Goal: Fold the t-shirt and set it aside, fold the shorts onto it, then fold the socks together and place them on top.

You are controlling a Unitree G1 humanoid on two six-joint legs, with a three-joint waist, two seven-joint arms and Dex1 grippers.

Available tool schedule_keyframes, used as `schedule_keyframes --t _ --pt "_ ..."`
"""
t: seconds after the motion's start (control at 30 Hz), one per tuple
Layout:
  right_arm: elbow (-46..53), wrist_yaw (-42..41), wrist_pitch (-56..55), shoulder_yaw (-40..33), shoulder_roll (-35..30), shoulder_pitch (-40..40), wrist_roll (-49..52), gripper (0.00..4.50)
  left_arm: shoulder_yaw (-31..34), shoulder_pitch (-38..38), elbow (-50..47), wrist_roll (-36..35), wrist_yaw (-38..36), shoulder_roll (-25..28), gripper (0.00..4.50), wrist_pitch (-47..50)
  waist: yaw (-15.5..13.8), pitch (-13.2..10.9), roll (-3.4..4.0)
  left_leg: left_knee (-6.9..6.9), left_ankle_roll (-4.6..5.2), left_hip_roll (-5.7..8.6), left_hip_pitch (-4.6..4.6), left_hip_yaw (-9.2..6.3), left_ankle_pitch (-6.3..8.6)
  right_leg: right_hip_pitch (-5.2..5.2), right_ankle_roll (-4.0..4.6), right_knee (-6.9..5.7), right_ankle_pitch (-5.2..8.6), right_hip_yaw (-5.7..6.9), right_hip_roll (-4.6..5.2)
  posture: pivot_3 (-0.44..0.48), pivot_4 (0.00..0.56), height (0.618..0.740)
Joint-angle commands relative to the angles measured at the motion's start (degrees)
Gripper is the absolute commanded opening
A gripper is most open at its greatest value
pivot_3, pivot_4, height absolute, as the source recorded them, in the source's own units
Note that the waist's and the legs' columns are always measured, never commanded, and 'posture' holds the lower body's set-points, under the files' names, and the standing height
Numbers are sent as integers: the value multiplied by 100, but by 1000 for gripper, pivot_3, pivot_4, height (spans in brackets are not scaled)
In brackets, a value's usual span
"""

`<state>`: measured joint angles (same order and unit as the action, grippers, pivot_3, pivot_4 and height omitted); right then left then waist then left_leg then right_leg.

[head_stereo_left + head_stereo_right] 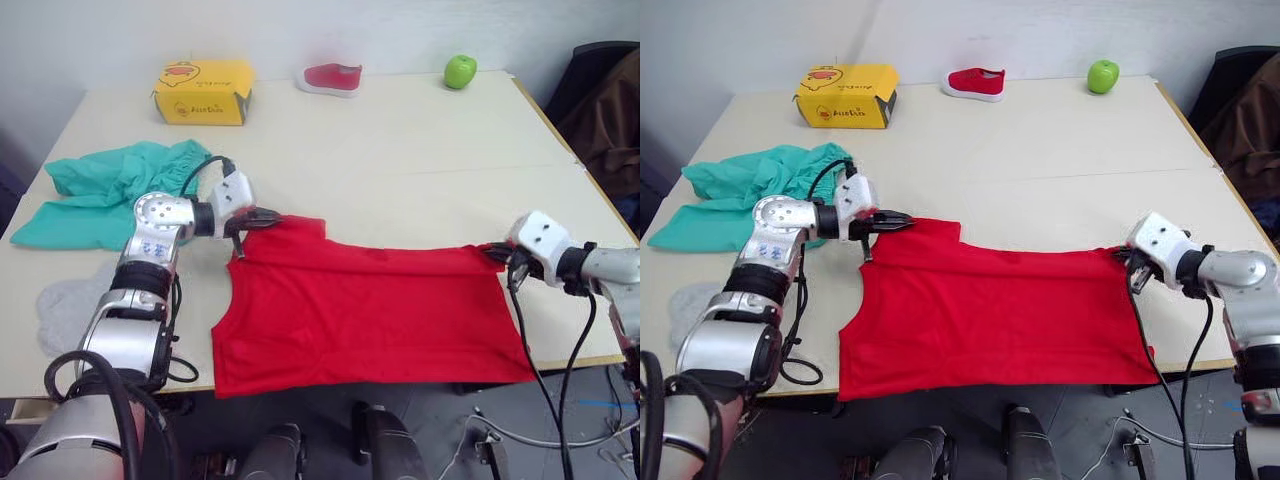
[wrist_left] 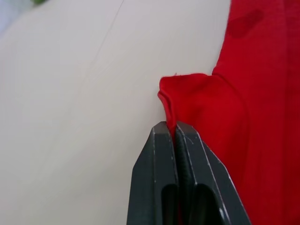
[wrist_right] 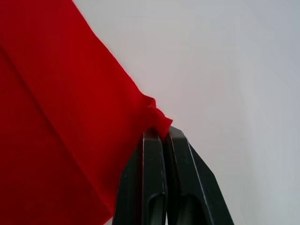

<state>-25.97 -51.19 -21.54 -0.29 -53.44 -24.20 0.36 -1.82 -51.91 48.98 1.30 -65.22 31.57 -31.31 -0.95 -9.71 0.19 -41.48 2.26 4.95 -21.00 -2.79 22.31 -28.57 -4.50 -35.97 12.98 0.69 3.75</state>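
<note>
- The left gripper has its two black fingers pressed together on a bunched fold at the far left corner of the bright red soft cotton t-shirt; a thin ridge of cloth stands up between the finger pads.
- The right gripper is likewise clamped tight on a small puckered tip of the t-shirt's far right corner, the fabric twisted into a little knot at the fingertips.
- The t-shirt lies spread flat near the front edge of the pale matte table, roughly rectangular, smooth with faint creases; its near hem reaches the table's front edge.
- The teal-green soft fabric shorts lie crumpled on the left side of the table, with a gathered waistband showing, just beyond the left arm.
- The light grey knit socks lie at the left front of the table, partly hidden by the left arm.
- Along the far edge stand a yellow cardboard box, a small red-and-white shoe and a round green apple, well apart from each other.
</note>
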Motion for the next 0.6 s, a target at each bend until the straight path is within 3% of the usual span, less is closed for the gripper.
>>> schedule_keyframes --t 0.03,0.2,0.3,0.43,0.6 --pt "-672 618 -2390 87 -231 116 -838 39 1 489 -816 -214 27 172 0 -1249 1 0 0 1 0 0 5 2 0 4 0 0 0 -1 -1 0 150 740" --pt "-1629 2189 -4428 312 -508 -133 -2533 39 -33 1133 -1186 -245 305 372 0 -2641 -2 0 0 4 4 1 22 23 -2 12 -1 10 -1 -32 -3 0 150 740" --pt "-1494 3866 -5319 507 -941 -135 -4566 39 -223 1532 -1003 -32 437 737 0 -3982 -2 1 1 32 6 -3 48 53 -3 14 -1 10 -1 -79 -15 0 150 740" --pt "-1610 6050 -4869 1418 -1360 -324 -6551 39 -394 1667 -351 891 859 1107 0 -5021 -3 7 7 56 6 -10 75 86 -3 21 -1 10 0 -107 -26 0 150 740" --pt "-2124 7603 -4513 2352 -1470 -877 -7510 39 -384 1473 211 1773 1658 1212 0 -5167 -14 12 -2 66 21 -20 149 88 2 119 -3 47 -3 -105 -36 0 150 740"
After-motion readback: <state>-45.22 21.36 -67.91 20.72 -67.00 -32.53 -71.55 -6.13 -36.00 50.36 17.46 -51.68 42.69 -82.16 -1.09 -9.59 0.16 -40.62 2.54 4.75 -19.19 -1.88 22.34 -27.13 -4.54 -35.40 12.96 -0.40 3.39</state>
